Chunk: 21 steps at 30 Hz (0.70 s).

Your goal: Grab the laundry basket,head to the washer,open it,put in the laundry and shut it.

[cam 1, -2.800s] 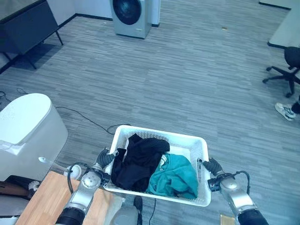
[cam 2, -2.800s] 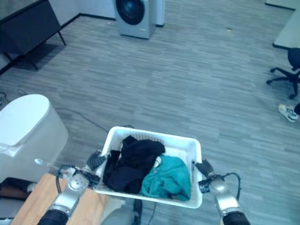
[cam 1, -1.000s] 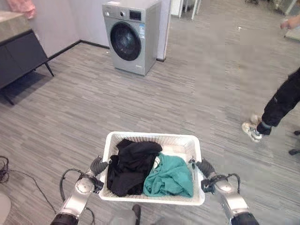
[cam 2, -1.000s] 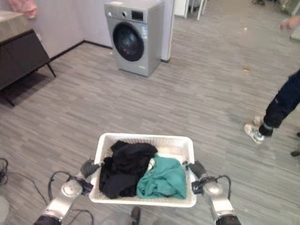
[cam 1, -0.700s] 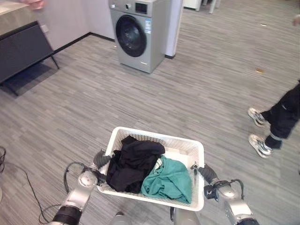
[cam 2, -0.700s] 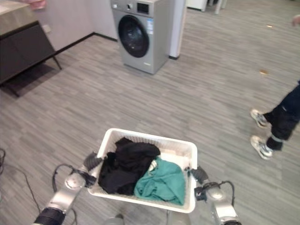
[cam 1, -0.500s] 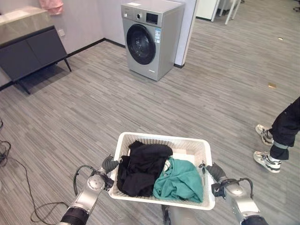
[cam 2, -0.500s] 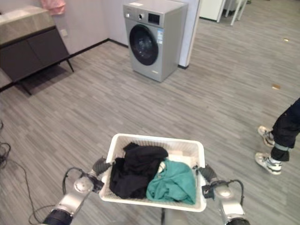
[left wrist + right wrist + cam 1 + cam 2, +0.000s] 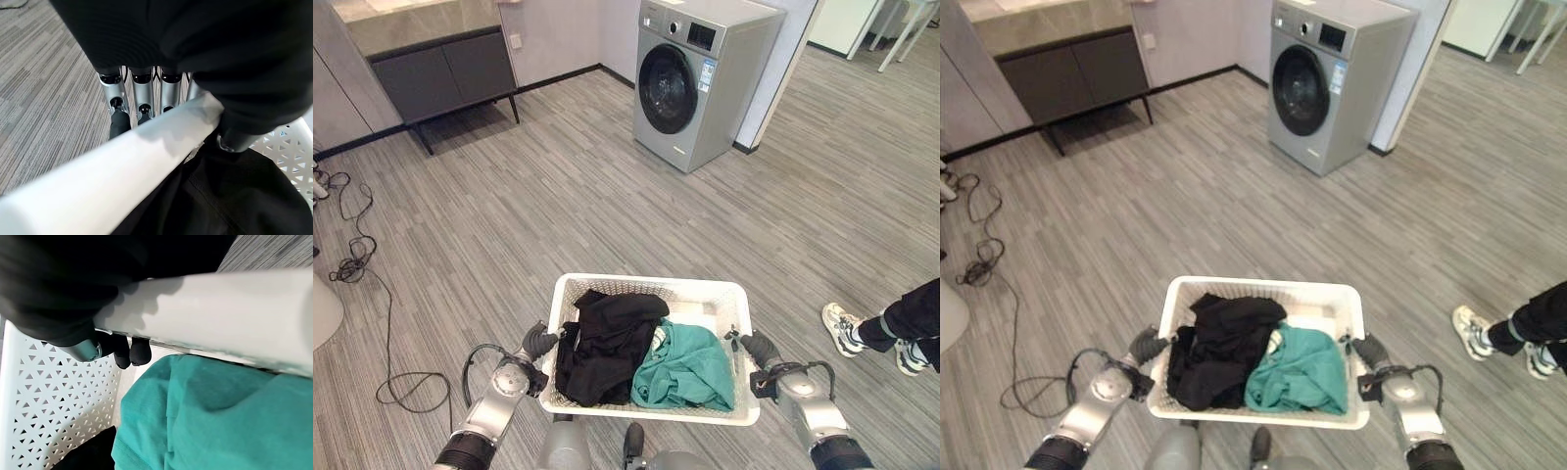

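The basket [image 9: 651,348] hangs between the two hands, in front of the robot's chest, and its long axis runs from one hand to the other. The left hand [image 9: 537,343] is curled round the rim of the left short side; in the left wrist view its fingers [image 9: 116,100] go under the white rim and the thumb presses from the inner side. The right hand [image 9: 761,350] is closed on the rim of the right short side in the same way, and in the right wrist view its dark fingertips [image 9: 131,351] hook inside the wall. Inside lie a black garment [image 9: 606,333], nearer the left hand, and a teal garment [image 9: 685,365], nearer the right hand, touching each other.

The relation that matters now is the one to the washer [image 9: 698,76]. It stands well ahead of both hands, a little to the right of the basket's middle, so the right hand is slightly nearer to it. Its round door [image 9: 667,88] is shut and faces somewhat toward the robot's left, so I judge the robot must approach from that side, and set the basket down before one hand can be free for the door.

The floor [image 9: 509,215] is grey planks, open between the basket and the washer. A dark cabinet [image 9: 440,78] stands far ahead of the left hand, loose cables [image 9: 357,255] lie out to the left of it, and a person's shoes [image 9: 847,328] are just out to the right of the right hand, which could be a risk when the robot turns.
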### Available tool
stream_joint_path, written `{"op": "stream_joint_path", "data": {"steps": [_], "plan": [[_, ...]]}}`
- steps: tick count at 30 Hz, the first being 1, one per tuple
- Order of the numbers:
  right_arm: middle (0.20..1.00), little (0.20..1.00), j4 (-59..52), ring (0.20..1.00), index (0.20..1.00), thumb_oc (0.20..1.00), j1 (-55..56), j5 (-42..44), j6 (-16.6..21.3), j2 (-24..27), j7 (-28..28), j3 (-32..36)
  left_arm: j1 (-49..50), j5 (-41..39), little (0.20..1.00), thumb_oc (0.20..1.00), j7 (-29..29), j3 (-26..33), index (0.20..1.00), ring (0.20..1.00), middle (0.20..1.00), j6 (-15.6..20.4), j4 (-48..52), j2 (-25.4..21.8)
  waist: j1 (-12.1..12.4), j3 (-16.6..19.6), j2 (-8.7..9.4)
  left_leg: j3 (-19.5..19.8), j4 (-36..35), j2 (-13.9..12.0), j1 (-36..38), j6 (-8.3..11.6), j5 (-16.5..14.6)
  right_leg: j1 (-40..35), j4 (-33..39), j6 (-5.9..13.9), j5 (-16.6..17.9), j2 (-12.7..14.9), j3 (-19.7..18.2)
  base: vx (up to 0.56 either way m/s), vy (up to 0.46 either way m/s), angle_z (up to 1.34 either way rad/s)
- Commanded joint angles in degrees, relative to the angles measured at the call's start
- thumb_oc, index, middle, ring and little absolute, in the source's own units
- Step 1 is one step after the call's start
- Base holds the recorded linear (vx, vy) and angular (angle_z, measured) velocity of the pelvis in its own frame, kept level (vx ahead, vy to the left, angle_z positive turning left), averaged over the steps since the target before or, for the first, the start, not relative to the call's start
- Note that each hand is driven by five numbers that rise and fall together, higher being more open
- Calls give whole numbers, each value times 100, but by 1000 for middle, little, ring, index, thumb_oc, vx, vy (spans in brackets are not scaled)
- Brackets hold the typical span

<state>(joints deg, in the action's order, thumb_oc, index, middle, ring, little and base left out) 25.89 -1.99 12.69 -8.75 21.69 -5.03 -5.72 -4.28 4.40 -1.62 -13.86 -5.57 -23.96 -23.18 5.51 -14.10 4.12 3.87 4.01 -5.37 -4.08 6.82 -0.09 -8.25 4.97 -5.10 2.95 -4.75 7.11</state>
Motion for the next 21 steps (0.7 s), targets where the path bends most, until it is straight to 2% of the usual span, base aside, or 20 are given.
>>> {"op": "stream_joint_path", "data": {"steps": [1, 2, 3, 7, 8, 9, 10, 11, 12, 13, 14, 16, 18, 20, 21], "plan": [[200, 200, -157, 200, 200, 200, 207, 118, 406, 574, 449, 684, -295, -331, 200, 200, -506, 695, 200, 200, 200, 206, -43, -713, 11, 240, 62, -116, 427, -16, -486, -246, 326, 184, -342, 852, -383, 789, -274, 26, 50, 9], [200, 200, -157, 200, 200, 200, 207, 118, 406, 574, 449, 684, -295, -332, 200, 200, -506, 695, 200, 200, 200, 206, -43, -713, 10, 241, 62, -115, 429, -15, -489, -246, 326, 186, -343, 852, -383, 789, -273, 240, 306, 17], [200, 200, -68, 200, 200, 200, 206, 122, 412, 503, 465, 688, -263, -396, 200, 200, -494, 682, 200, 200, 200, 250, -130, -661, 41, 288, 3, -216, 368, -29, -510, -287, 213, 88, -400, 968, -563, 913, -307, 216, 258, 17], [200, 200, -100, 200, 200, 200, 249, 87, 407, 445, 443, 736, -252, -417, 200, 200, -482, 681, 200, 200, 200, 258, -92, -681, 34, 357, -15, -354, 590, 55, -553, -345, 30, 37, -571, 1034, -649, 1093, -313, 258, 276, -14], [200, 200, -135, 200, 200, 200, 256, 94, 422, 369, 405, 730, -287, -403, 200, 200, -478, 653, 200, 200, 200, 245, -43, -764, 79, 445, -2, -493, 728, 240, -361, -592, -345, 155, -1345, 1100, -758, 1238, -426, 288, 274, -21], [200, 200, -135, 200, 200, 200, 253, 94, 422, 368, 405, 732, -291, -403, 200, 200, -478, 652, 200, 200, 200, 244, -43, -765, 85, 456, -1, -499, 716, 239, -378, -594, -322, 185, -1354, 1100, -748, 1237, -434, 539, 485, -40], [200, 200, -162, 200, 200, 200, 180, 60, 403, 284, 395, 683, -263, -349, 200, 200, -490, 735, 200, 200, 200, 174, 40, -881, 5, 350, -30, -615, 751, 347, -4, -864, -661, 743, -2806, 1226, -395, 1220, -531, 238, 217, -28], [200, 200, -162, 200, 200, 200, 173, 59, 403, 284, 396, 681, -264, -349, 200, 200, -489, 741, 200, 200, 200, 173, 42, -882, 11, 360, -30, -625, 739, 341, -20, -864, -638, 772, -2810, 1224, -379, 1214, -542, 323, 272, -43], [200, 200, -197, 200, 200, 200, 154, 43, 394, 252, 352, 665, -222, -353, 200, 200, -488, 795, 200, 200, 200, 164, 96, -895, -46, 326, -80, -650, 697, 334, 123, -911, -680, 1026, -3100, 1259, -212, 1188, -520, 256, 120, -23], [200, 200, -197, 200, 200, 200, 124, 38, 373, 237, 330, 655, -172, -366, 200, 200, -484, 866, 200, 200, 200, 173, 161, -903, -151, 298, -103, -646, 579, 417, 394, -952, -773, 1483, -2921, 1210, -212, 1069, -564, 278, 120, -28], [200, 200, -197, 200, 200, 200, 124, 38, 372, 239, 330, 648, -162, -365, 200, 200, -482, 873, 200, 200, 200, 172, 165, -901, -158, 298, -111, -643, 561, 410, 420, -951, -789, 1460, -2913, 1211, -227, 1062, -559, 303, 75, -7], [200, 200, -246, 200, 200, 200, 140, 40, 359, 295, 324, 652, -145, -373, 200, 200, -473, 915, 200, 200, 200, 189, 194, -897, -289, 262, -151, -572, 434, 483, 696, -935, -918, 1588, -2271, 1198, -310, 958, -580, 278, 10, 2], [200, 200, -262, 200, 200, 200, 105, 67, 367, 375, 322, 666, -167, -361, 200, 200, -475, 940, 200, 200, 200, 214, 153, -881, -406, 200, -181, -509, 353, 483, 954, -858, -1089, 1847, -1366, 1287, -96, 1028, -587, 344, -55, 8], [200, 200, -259, 200, 200, 200, 105, 77, 372, 390, 332, 683, -210, -331, 200, 200, -498, 931, 200, 200, 200, 210, 106, -868, -464, 171, -209, -449, 354, 456, 1055, -819, -1170, 1990, -1078, 1328, 20, 1081, -654, 331, -90, 16], [200, 200, -328, 200, 200, 200, 152, 80, 362, 408, 334, 759, -330, -244, 200, 200, -526, 883, 200, 200, 200, 205, 0, -840, -564, 120, -258, -352, 378, 365, 1334, -729, -1349, 2228, -538, 1466, 269, 1259, -682, 434, -125, 34]]}}
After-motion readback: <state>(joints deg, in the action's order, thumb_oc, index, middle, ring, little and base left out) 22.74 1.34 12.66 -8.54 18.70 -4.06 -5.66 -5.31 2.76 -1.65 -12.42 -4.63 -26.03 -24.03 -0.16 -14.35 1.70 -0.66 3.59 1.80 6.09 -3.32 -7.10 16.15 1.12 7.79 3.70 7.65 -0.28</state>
